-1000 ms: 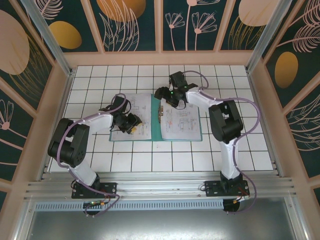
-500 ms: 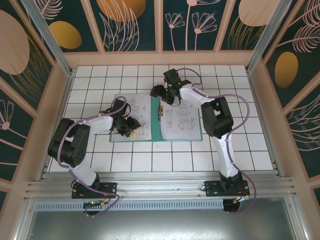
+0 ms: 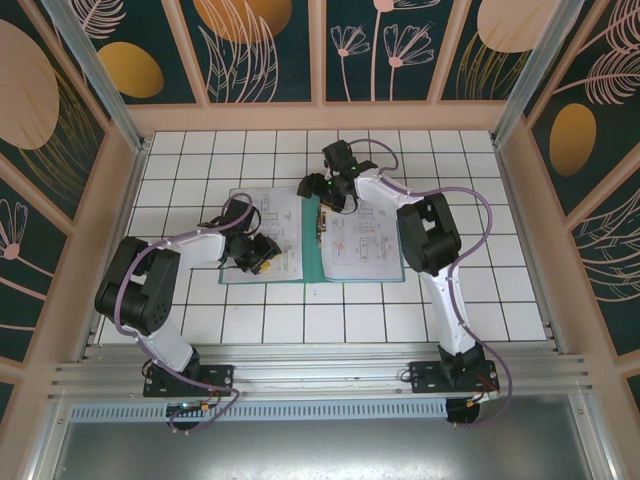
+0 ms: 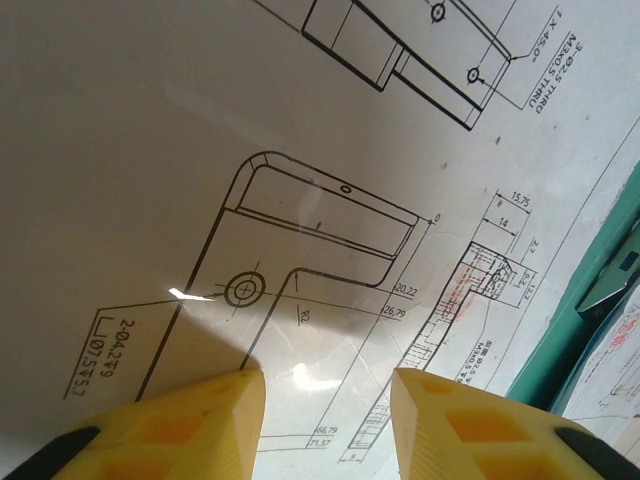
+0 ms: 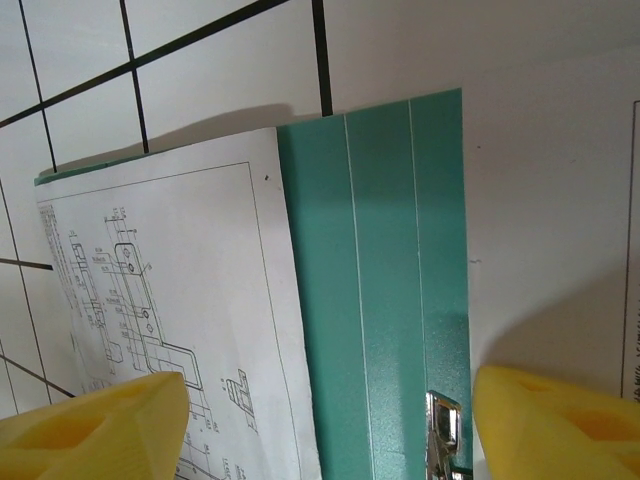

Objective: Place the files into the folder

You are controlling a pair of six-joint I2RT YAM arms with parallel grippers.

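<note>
The folder (image 3: pixel 313 262) lies open on the desk (image 3: pixel 480 250), files (image 3: pixel 275 215) on both halves. The left gripper (image 4: pixel 325 385) is spread, apparently just above a sheet. The right gripper (image 5: pixel 330 392) gapes over the spine clip (image 5: pixel 443 425).

You have two arms (image 3: pixel 190 241), black at the joints, white along the links. Lilac cables (image 3: pixel 118 300) loop loosely beside each. Black base plates (image 3: pixel 190 378). Left gripper (image 4: pixel 325 390) and right gripper (image 5: pixel 330 400): yellow fingers (image 4: pixel 190 425), recessed, black behind.
</note>
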